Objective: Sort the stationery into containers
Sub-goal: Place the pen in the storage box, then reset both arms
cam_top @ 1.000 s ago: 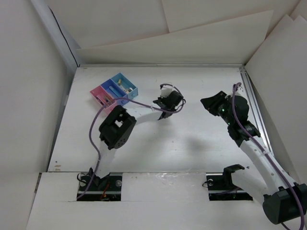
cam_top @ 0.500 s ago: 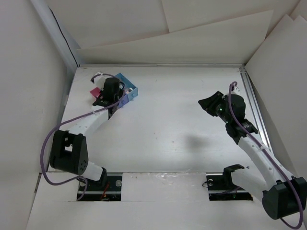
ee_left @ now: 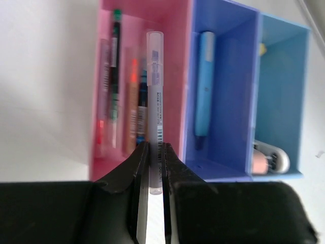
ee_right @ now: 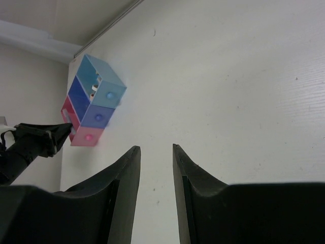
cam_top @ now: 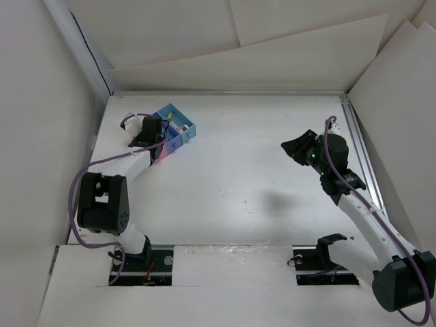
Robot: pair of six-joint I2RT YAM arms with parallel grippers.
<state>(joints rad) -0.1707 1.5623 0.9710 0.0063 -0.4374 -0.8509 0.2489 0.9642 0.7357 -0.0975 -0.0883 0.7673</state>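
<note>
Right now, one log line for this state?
left gripper: shut on grey pen | position: over pink bin | right gripper: open, empty

White table [cam_top: 238,197], cardboard walls [cam_top: 41,122]

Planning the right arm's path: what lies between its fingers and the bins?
Only bare white table, per the right wrist view, from the right gripper to the joined bins.
</note>
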